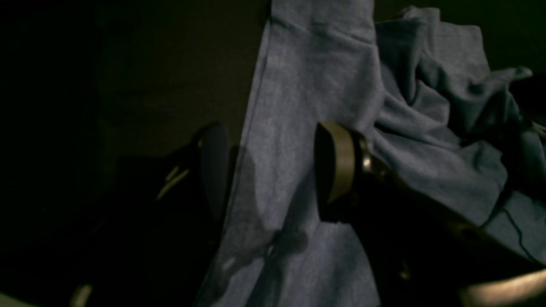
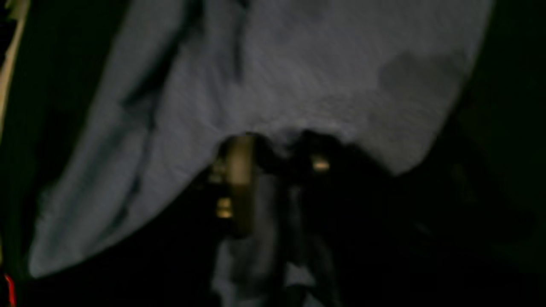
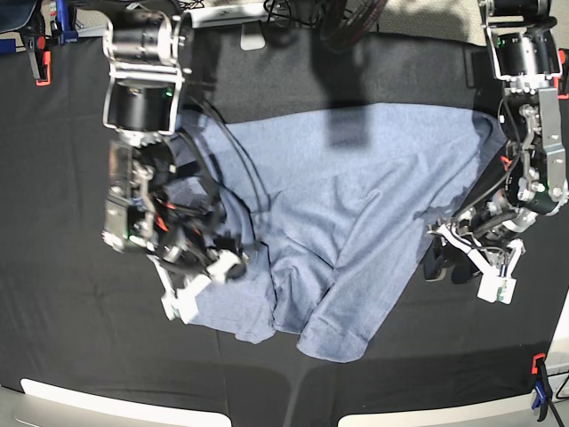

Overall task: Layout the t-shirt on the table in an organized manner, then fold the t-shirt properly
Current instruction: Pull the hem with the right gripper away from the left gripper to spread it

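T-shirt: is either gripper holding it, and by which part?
The right gripper pinches the t-shirt at an edge fold; the left gripper is open, holding nothing.

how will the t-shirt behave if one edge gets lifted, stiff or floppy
Probably floppy: the t-shirt lies in soft folds and bunches near one side, so a lifted edge would likely sag and drag the rest. It looks thin and light, so it should lift easily. On the black cloth table it may wrinkle rather than slide flat.
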